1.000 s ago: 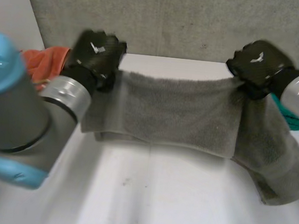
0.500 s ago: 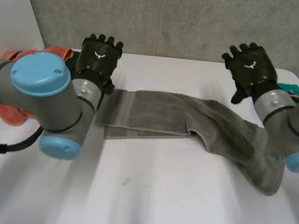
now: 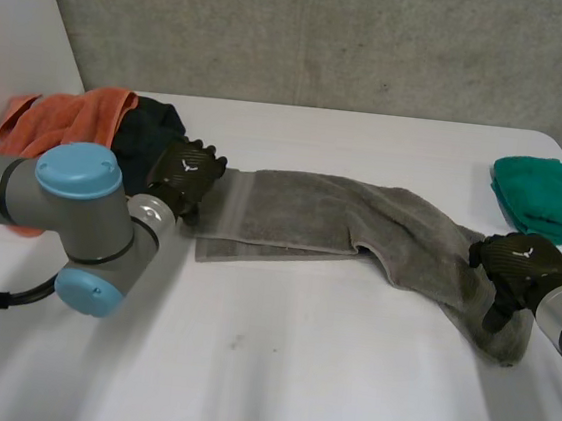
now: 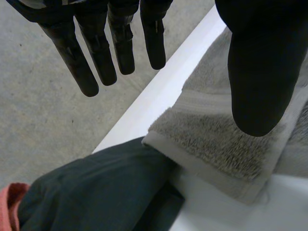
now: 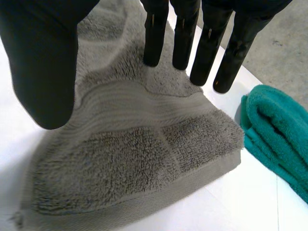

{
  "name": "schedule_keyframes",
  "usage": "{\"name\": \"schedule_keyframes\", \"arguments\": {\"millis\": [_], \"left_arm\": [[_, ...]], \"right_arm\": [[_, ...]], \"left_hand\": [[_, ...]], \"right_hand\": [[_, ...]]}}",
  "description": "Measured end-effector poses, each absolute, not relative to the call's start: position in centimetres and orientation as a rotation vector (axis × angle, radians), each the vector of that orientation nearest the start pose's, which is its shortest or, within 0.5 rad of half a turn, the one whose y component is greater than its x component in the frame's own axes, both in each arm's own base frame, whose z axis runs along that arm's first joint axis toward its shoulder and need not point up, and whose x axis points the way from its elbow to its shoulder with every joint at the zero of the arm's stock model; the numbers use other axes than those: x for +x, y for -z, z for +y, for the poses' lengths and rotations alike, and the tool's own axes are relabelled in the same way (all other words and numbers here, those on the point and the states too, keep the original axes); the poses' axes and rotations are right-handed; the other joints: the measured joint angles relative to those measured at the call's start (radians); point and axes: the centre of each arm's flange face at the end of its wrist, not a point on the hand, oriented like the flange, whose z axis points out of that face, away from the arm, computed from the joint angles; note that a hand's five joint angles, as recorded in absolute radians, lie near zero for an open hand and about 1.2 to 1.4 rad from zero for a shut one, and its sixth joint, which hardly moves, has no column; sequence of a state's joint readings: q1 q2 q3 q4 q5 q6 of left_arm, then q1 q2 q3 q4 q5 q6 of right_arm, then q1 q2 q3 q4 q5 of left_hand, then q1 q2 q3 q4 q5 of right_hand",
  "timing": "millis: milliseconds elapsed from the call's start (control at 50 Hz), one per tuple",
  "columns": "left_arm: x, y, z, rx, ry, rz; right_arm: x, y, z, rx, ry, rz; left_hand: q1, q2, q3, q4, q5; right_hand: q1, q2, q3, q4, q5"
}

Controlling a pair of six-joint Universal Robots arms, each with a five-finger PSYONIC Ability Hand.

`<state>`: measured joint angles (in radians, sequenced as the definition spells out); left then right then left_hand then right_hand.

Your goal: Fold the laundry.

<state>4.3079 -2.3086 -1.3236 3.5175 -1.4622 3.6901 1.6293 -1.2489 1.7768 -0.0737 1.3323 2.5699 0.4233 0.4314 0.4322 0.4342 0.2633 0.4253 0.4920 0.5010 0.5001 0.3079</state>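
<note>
A grey towel (image 3: 340, 222) lies folded lengthwise across the white table (image 3: 274, 371), its right end trailing toward the front. My left hand (image 3: 186, 172) hovers at the towel's left end, open with straight fingers (image 4: 96, 53) and holding nothing; the towel's corner (image 4: 211, 144) lies under its thumb. My right hand (image 3: 518, 268) is over the towel's right end, also open, with its fingers (image 5: 192, 38) spread above the grey pile (image 5: 139, 159).
A dark green cloth (image 3: 149, 131) and an orange cloth (image 3: 64, 117) are heaped at the table's left back, close to my left hand. A folded teal towel (image 3: 549, 196) lies at the right back. A concrete wall stands behind the table.
Both hands held the towel up by its top edge, then let go. The towel dropped flat onto the table. Both hands have come down to its two ends.
</note>
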Motion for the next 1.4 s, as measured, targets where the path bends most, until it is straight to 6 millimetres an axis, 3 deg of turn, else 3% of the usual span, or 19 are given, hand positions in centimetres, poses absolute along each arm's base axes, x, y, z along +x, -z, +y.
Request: {"name": "schedule_keyframes", "arguments": {"millis": [80, 120, 180, 340, 500, 680, 1040, 1400], "left_arm": [[-30.1, -13.0, -35.2, 1.191, 2.080, 2.038], [-30.3, -12.5, -35.5, 1.224, 2.074, 2.058], [-30.5, -12.3, -35.5, 1.260, 2.064, 2.081], [-30.7, -12.2, -35.2, 1.314, 2.040, 2.118], [-30.9, -11.8, -35.3, 1.325, 2.023, 2.132], [-31.1, -11.1, -35.7, 1.337, 1.987, 2.160], [-30.9, -11.6, -35.3, 1.353, 1.918, 2.220], [-31.6, -10.4, -37.1, 1.340, 1.946, 2.190]], "right_arm": [[17.0, -14.8, -30.0, -1.030, 1.723, 2.512], [17.0, -14.1, -30.4, -1.031, 1.718, 2.513], [17.1, -13.7, -30.8, -1.031, 1.716, 2.513], [17.1, -14.0, -31.0, -1.031, 1.727, 2.501], [16.9, -17.0, -30.6, -1.016, 1.841, 2.451], [16.4, -18.6, -30.9, -1.001, 1.918, 2.434], [16.2, -18.7, -31.1, -1.009, 1.929, 2.433], [16.2, -18.4, -31.0, -1.007, 1.911, 2.443]], "left_hand": [[0.000, 0.000, 0.000, 0.000, 0.000], [0.000, 0.000, 0.000, 0.000, 0.000], [0.000, 0.000, 0.000, 0.000, 0.000], [0.001, 0.002, 0.001, 0.001, 0.002], [0.129, 0.120, 0.117, 0.121, 0.117], [0.178, 0.168, 0.166, 0.169, 0.163], [0.149, 0.133, 0.138, 0.129, 0.119], [0.210, 0.197, 0.196, 0.198, 0.182]], "right_hand": [[0.141, 0.172, 0.161, 0.152, 0.151], [0.417, 0.503, 0.480, 0.481, 0.480], [0.537, 0.671, 0.654, 0.659, 0.652], [0.551, 0.683, 0.682, 0.688, 0.680], [0.551, 0.683, 0.682, 0.688, 0.680], [0.551, 0.683, 0.682, 0.688, 0.680], [0.551, 0.683, 0.682, 0.689, 0.680], [0.550, 0.683, 0.682, 0.689, 0.680]]}}
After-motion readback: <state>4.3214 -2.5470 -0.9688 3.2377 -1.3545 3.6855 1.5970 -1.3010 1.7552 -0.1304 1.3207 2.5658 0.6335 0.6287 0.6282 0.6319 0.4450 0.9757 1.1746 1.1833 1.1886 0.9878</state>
